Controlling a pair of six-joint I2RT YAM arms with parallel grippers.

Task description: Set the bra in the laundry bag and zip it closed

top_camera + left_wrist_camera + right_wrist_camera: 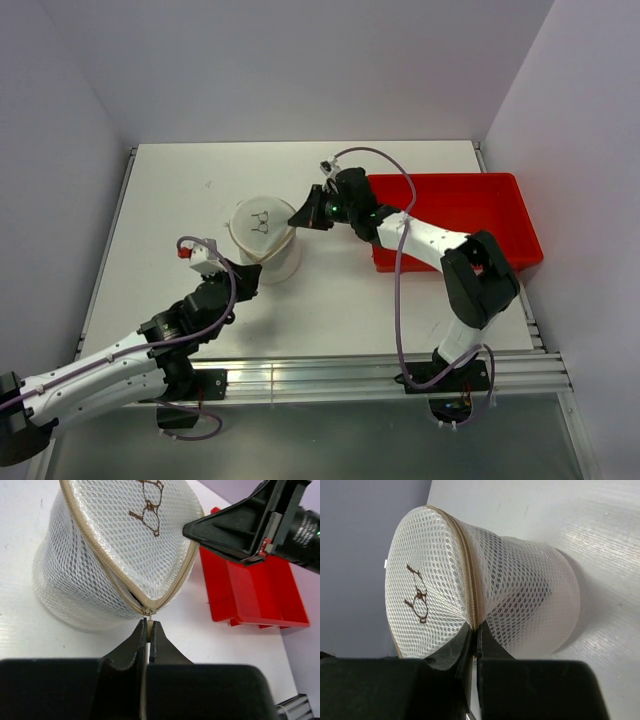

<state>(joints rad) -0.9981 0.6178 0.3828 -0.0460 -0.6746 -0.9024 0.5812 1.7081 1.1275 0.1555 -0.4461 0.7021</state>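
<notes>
Left gripper (pixel 149 630): jaws pressed together on the zip pull (pixel 149 624), a beige tab that runs back between the two fingers. The slider (pixel 147 611) sits right at the fingertips, on the near edge of the lid (pixel 135 525).

Right gripper (pixel 474 632): jaws pressed together, pinching the bag (pixel 520 595) at the lid's rim, right on the beige zip (pixel 470 580). Seen from above, it comes in from the right, on the side opposite the left gripper.

Bag: white mesh cylinder, standing on the white table (pixel 180 190) left of centre, between the two grippers. Its lid faces up and is tilted. A small brown mark (pixel 417 600) sits on the lid.

Zip: its teeth follow the lid's rim on both sides of the slider. A short dark slit (pixel 131 596) shows in the seam just beside the slider. The far side of the rim is hidden from the left wrist camera.

Bra: not distinguishable through the mesh.

Bin (pixel 470 200): red, on the right side of the table, beside the right arm and apart from the bag.
</notes>
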